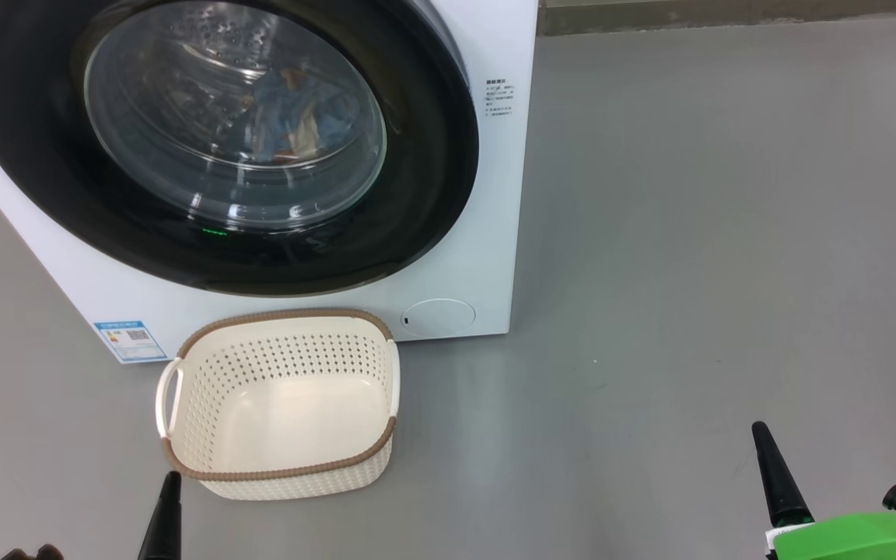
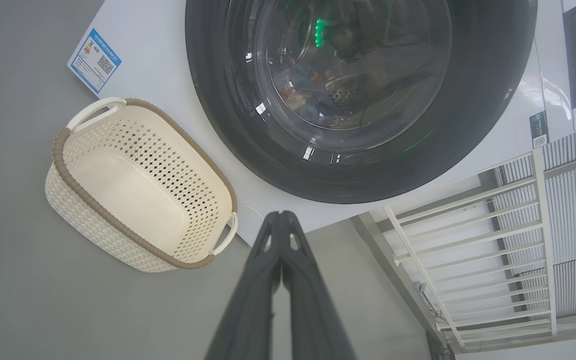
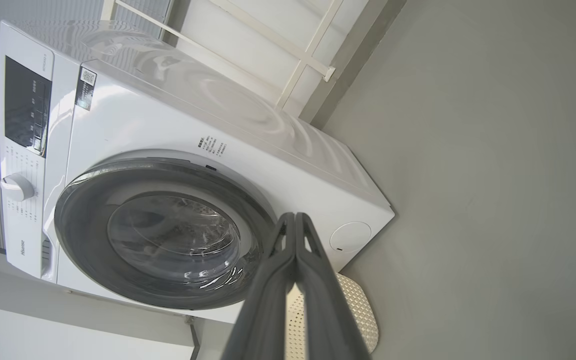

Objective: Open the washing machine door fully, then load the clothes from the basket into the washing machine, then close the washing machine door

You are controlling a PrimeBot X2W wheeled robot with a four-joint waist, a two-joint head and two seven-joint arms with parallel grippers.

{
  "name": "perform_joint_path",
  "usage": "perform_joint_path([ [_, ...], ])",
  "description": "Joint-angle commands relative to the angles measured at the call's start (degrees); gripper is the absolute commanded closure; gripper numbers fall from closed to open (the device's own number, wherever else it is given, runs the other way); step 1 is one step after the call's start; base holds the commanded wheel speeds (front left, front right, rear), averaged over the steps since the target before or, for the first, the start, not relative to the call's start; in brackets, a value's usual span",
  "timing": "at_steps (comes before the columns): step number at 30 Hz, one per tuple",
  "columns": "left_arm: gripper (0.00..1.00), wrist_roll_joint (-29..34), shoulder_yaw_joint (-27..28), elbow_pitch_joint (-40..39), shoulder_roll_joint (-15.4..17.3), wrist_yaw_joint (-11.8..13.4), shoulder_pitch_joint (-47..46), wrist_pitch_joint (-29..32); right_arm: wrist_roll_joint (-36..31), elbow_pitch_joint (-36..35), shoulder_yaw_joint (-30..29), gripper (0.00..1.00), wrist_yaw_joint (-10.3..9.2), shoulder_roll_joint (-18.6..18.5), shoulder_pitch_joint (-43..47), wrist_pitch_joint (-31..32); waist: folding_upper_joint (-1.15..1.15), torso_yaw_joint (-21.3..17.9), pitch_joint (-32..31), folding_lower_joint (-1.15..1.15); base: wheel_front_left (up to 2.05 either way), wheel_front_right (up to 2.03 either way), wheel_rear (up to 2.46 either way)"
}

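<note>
The washing machine door (image 1: 222, 260) is closed on the washing machine (image 1: 495, 194); the clothes (image 1: 300, 117) lie behind its glass. The basket (image 1: 277, 472) stands on the floor (image 1: 689, 233), just in front. The left tool (image 2: 280, 215) and right tool (image 3: 295, 216) have their fingers pressed together, gripping nothing.

Blk-rimmed door (image 1: 417, 194) shut on white washer (image 1: 495, 233) w/ blue clothes (image 1: 300, 117) inside; empty cream basket (image 1: 285, 365) just in front
</note>
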Motion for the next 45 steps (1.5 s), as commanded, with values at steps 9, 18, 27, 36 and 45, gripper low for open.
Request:
perform_joint_path([
  [9,1.0,-7.04,1.74,-0.31,1.18,-0.13,-3.56,1.93,6.79,-0.92,0.35,1.0,-0.23,-0.7,-3.42,1.88,0.0,-0.14,-0.09,0.0,0.0,0.0,0.0],
  [18,1.0,-13.34,2.12,0.38,1.32,-0.13,-4.71,3.62,12.94,-0.51,-0.02,1.0,-0.26,-0.72,-4.22,3.59,0.0,-0.3,-0.19,0.0,0.0,0.0,0.0],
  [27,1.0,-19.04,2.49,1.01,1.43,-0.14,-5.76,5.16,18.49,-0.14,-0.38,1.0,-0.28,-0.73,-4.94,5.15,0.0,-0.44,-0.28,0.0,0.0,0.0,0.0],
  [36,1.0,-24.07,2.82,1.57,1.51,-0.15,-6.69,6.55,23.4,0.19,-0.7,1.0,-0.3,-0.73,-5.58,6.55,0.0,-0.56,-0.35,0.0,0.0,0.0,0.0],
  [45,1.0,-29.7,3.22,2.2,1.6,-0.15,-7.74,8.11,28.9,0.57,-1.08,1.0,-0.33,-0.72,-6.3,8.12,0.0,-0.7,-0.44,0.0,0.0,0.0,0.0],
])
